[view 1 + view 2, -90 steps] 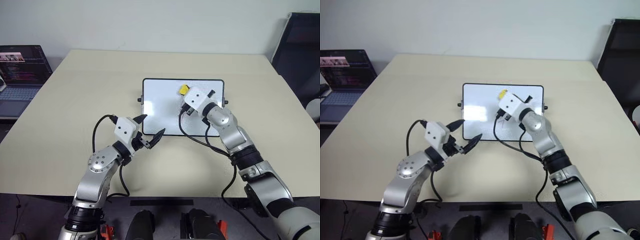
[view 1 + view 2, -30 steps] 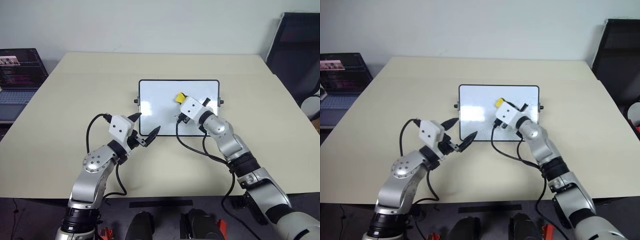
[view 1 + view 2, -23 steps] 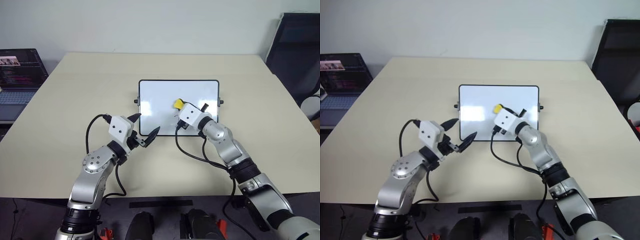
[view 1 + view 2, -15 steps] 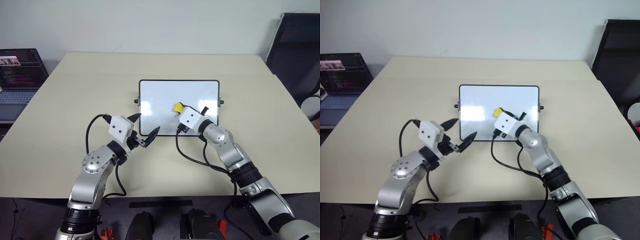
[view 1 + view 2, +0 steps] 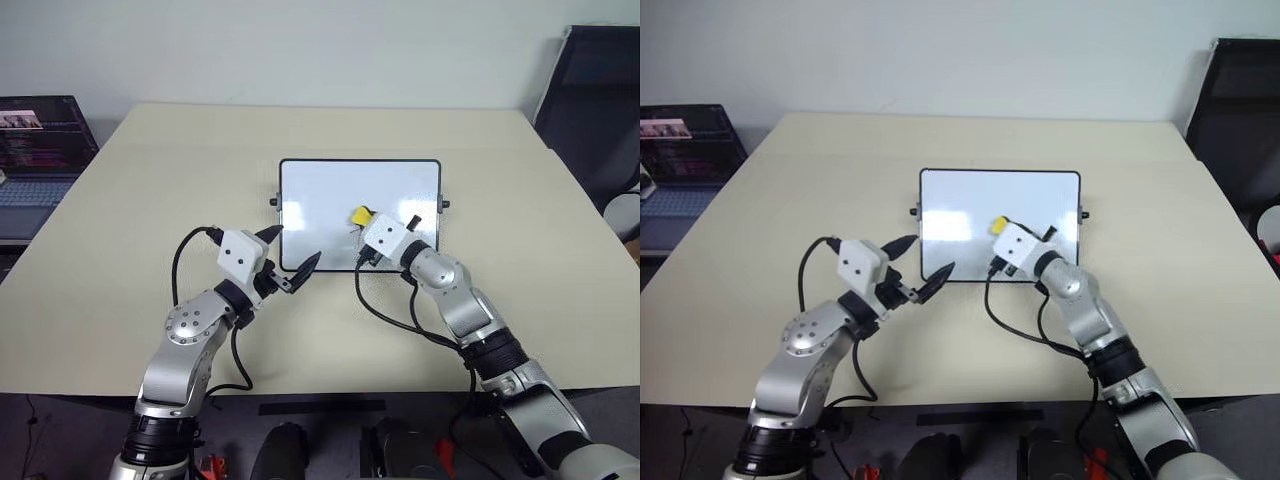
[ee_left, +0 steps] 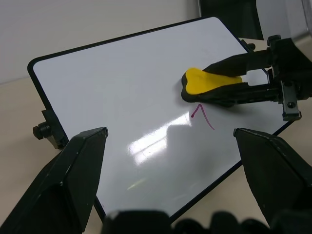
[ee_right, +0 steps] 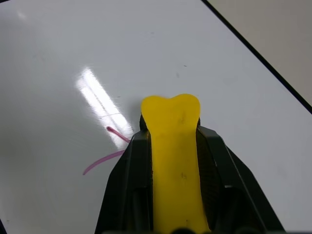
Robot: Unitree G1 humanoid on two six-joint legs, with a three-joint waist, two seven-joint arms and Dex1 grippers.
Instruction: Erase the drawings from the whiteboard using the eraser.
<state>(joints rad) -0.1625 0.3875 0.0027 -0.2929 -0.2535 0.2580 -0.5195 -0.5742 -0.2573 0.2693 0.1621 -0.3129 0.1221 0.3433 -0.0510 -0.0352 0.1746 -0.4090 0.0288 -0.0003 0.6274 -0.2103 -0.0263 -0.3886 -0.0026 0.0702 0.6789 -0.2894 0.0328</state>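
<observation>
The whiteboard (image 5: 330, 195) lies flat in the middle of the table. My right gripper (image 5: 368, 222) is shut on the yellow eraser (image 5: 360, 214), which rests near the middle of the board. One red stroke of the drawings (image 6: 202, 116) shows on the board right beside the eraser (image 6: 207, 84); in the right wrist view the same red stroke (image 7: 105, 156) lies next to the eraser's tip (image 7: 173, 131). My left gripper (image 5: 295, 255) hovers open at the board's near left corner, with nothing between its fingers.
A laptop (image 5: 40, 145) stands off the table's far left side. A dark chair (image 5: 595, 100) stands at the far right. The beige table (image 5: 150, 200) spreads bare around the board.
My right gripper has slid the eraser a little down the board toward its near edge. The left gripper has stayed where it was.
</observation>
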